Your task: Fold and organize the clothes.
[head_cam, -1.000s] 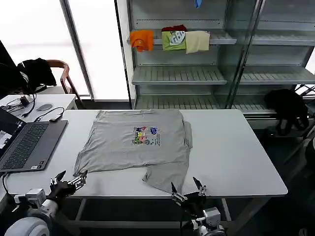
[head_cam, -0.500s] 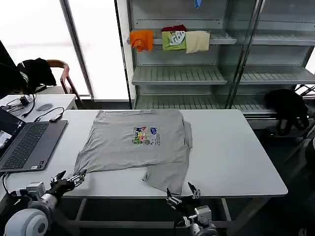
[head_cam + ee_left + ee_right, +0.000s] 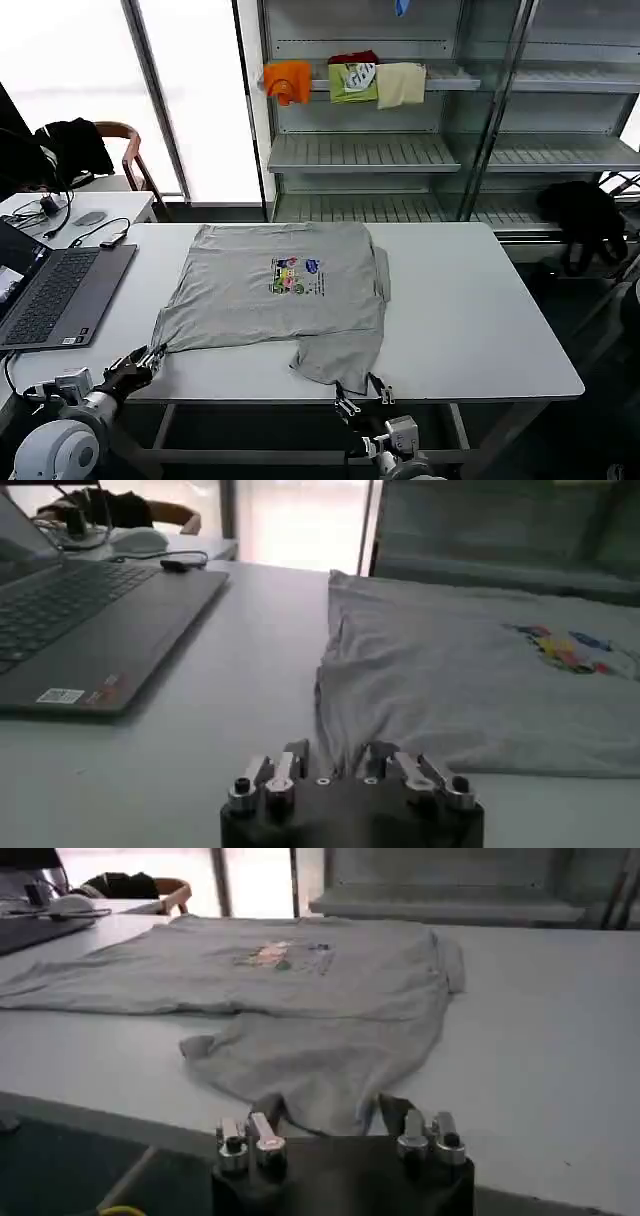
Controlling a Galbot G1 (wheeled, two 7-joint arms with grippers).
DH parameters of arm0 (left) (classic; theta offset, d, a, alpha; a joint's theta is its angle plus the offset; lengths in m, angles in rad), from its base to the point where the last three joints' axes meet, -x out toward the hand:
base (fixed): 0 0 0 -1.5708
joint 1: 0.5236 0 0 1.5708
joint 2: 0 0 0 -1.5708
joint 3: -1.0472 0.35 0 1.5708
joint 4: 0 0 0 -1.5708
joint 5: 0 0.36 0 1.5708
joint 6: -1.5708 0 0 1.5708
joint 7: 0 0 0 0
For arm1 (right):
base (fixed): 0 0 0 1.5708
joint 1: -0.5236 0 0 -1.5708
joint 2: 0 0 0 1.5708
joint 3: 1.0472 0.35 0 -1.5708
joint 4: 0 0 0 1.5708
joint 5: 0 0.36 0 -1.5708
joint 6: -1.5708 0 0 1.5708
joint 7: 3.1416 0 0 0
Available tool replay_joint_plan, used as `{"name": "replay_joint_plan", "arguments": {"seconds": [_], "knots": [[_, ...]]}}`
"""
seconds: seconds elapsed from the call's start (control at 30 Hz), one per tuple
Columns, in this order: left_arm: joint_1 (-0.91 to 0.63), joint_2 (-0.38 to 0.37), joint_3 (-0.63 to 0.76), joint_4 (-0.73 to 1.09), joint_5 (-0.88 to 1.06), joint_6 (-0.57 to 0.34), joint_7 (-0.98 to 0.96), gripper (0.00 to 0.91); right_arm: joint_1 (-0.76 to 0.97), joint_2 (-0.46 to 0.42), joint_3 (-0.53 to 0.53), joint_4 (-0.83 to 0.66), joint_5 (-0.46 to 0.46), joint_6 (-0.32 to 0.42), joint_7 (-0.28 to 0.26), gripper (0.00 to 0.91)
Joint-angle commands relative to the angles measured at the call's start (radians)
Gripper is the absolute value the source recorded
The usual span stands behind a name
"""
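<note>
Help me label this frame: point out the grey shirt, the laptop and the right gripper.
grey shirt (image 3: 250, 300), head view, plain chest fabric.
laptop (image 3: 45, 295), head view, keyboard.
right gripper (image 3: 362, 396), head view, between its fingertips.

Black left claw (image 3: 352, 763) and right claw (image 3: 340, 1120), silver screws.

Left pincer (image 3: 148, 357) and right pincer (image 3: 362, 392) hover low, fingers spread.

Bare table (image 3: 480, 320) right of grey shirt (image 3: 280, 295): wide open passage. Narrow bare strip between shirt and laptop (image 3: 50, 290) on left side. Laptop, cables (image 3: 75, 235) crowd far-left corner. Front edge: left gripper (image 3: 140, 362) just beside sleeve, right gripper (image 3: 362, 395) at hanging hem, fingers spread.
</note>
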Motion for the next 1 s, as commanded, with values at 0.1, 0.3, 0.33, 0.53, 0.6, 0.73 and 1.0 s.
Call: {"name": "replay_joint_plan", "arguments": {"seconds": [0.1, 0.3, 0.33, 0.53, 0.6, 0.73, 1.0], "knots": [[-0.008, 0.000, 0.003, 0.013, -0.006, -0.001, 0.004, 0.020, 0.005, 0.006, -0.007, -0.016, 0.006, -0.010, -0.001, 0.000], [-0.005, 0.000, 0.005, 0.014, 0.012, -0.005, 0.017, 0.020, 0.006, 0.006, -0.007, -0.015, 0.005, -0.005, -0.001, 0.000], [-0.005, 0.000, 0.006, 0.012, 0.015, -0.007, 0.020, 0.020, 0.005, 0.007, -0.007, -0.013, 0.004, -0.004, -0.001, 0.000], [-0.005, 0.001, 0.008, 0.006, 0.020, -0.030, 0.025, 0.010, 0.004, 0.007, -0.009, -0.010, -0.012, 0.011, 0.002, 0.000], [-0.004, 0.001, 0.007, 0.007, 0.022, -0.037, 0.025, 0.010, 0.002, 0.005, -0.007, -0.004, -0.014, 0.013, 0.002, 0.000], [-0.001, 0.002, 0.007, 0.000, 0.021, -0.048, 0.024, 0.010, -0.003, 0.000, -0.004, 0.010, -0.019, 0.017, 0.003, 0.000], [-0.014, 0.007, -0.002, -0.045, -0.012, -0.069, 0.011, 0.010, -0.006, -0.011, 0.005, 0.072, -0.035, 0.017, 0.006, 0.000]]}}
